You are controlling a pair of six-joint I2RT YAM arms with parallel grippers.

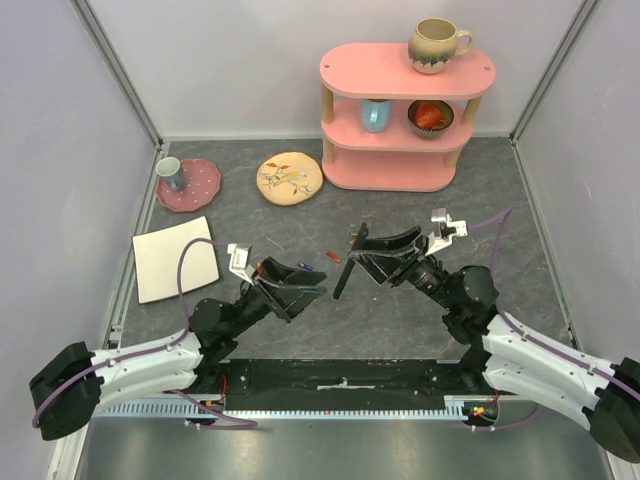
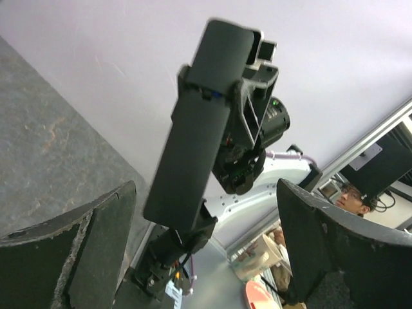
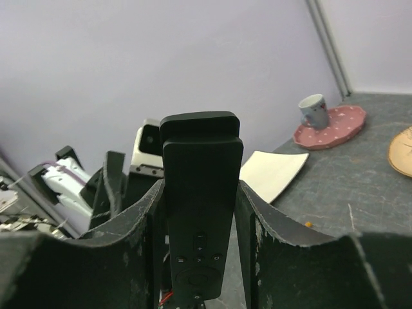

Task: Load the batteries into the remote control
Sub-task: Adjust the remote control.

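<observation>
Left gripper [image 1: 312, 280] has its jaws spread wide with nothing between them, but the remote control [image 1: 342, 281] stands tilted right ahead of its tips, clamped in the right gripper [image 1: 356, 256]. Loose batteries [image 1: 329, 256] lie on the mat just beyond. Off to its left it's bare mat up to the white plate [image 1: 176, 258]

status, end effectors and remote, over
Left end effector open, near remote. Right end effector shut on remote. Batteries loose on table. Nothing in the way.
</observation>
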